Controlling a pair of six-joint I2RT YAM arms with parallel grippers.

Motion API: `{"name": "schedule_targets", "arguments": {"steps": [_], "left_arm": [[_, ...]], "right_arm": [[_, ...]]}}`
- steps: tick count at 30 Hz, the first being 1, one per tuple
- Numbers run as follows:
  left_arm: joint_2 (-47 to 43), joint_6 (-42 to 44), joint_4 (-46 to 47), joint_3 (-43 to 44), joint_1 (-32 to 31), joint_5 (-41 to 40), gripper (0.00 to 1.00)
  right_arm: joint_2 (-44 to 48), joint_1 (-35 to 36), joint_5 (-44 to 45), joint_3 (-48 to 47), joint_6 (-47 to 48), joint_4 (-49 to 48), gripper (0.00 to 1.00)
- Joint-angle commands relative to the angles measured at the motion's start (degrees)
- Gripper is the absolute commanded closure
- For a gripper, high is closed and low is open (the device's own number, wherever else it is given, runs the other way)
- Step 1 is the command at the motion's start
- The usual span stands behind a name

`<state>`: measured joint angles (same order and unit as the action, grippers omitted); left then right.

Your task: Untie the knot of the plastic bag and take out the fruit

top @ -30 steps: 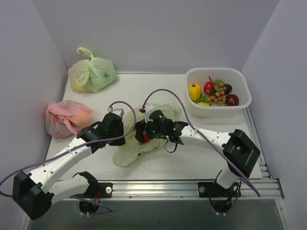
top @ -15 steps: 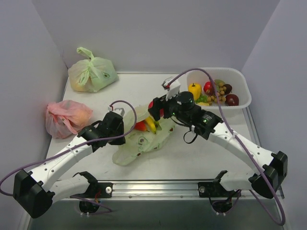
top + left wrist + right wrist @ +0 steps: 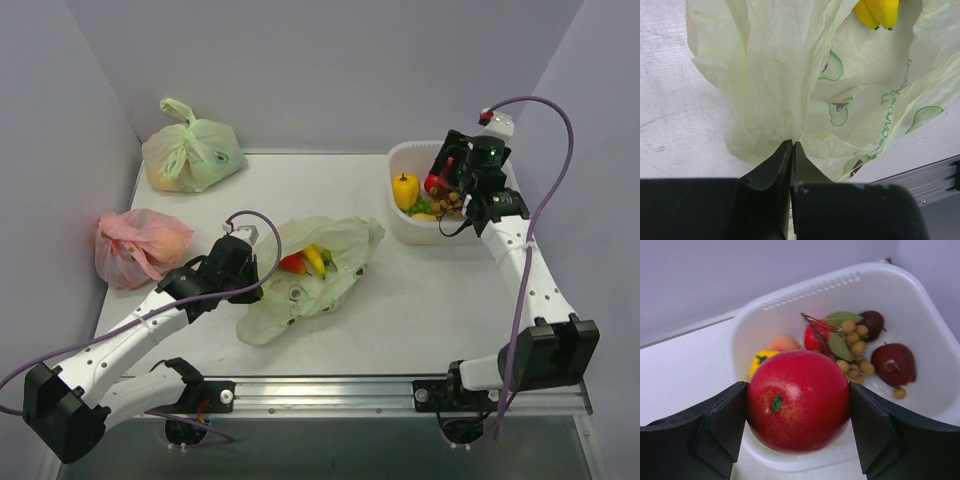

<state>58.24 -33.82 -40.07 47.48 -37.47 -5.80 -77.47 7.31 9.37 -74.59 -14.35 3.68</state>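
The pale-green plastic bag [image 3: 325,275] lies open on the table's middle, and no knot shows on it. Yellow bananas [image 3: 315,260] and a small red fruit [image 3: 293,263] sit in its mouth. My left gripper [image 3: 256,272] is shut on the bag's near-left edge; in the left wrist view its tips [image 3: 791,144] pinch the bunched film, with the bananas [image 3: 879,11] beyond. My right gripper [image 3: 797,405] is shut on a round red apple [image 3: 797,400], held high over the white basket [image 3: 505,215].
The basket [image 3: 920,285] holds a yellow fruit [image 3: 405,190], a tan berry cluster [image 3: 855,347], two dark maroon fruits [image 3: 894,364] and a peach [image 3: 784,343]. Another tied green bag [image 3: 192,150] lies back left, a pink-red bag [image 3: 140,245] at the left wall.
My right arm has swung from the bag's mouth to the back right, carrying the red apple over the basket. The left gripper has kept its pinch on the bag.
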Motion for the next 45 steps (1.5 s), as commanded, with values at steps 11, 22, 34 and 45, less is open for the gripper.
{"name": "schedule_targets", "arguments": {"steps": [11, 22, 34, 45], "left_arm": [[-4.3, 0.1, 4.4, -2.8, 0.4, 2.5, 1.0], [-4.2, 0.1, 4.5, -1.7, 0.4, 2.4, 1.0], [-1.9, 0.8, 4.3, 1.0, 0.3, 2.6, 1.0], [-0.1, 0.0, 4.1, 3.4, 0.3, 3.5, 1.0]], "right_arm": [[-15.9, -11.7, 16.2, -15.0, -6.9, 11.8, 0.04], [-4.5, -3.7, 6.2, -9.0, -1.8, 13.9, 0.02], [10.3, 29.8, -11.1, 1.7, 9.4, 12.3, 0.11], [-0.4, 46.8, -17.3, 6.6, 6.4, 6.8, 0.18]]}}
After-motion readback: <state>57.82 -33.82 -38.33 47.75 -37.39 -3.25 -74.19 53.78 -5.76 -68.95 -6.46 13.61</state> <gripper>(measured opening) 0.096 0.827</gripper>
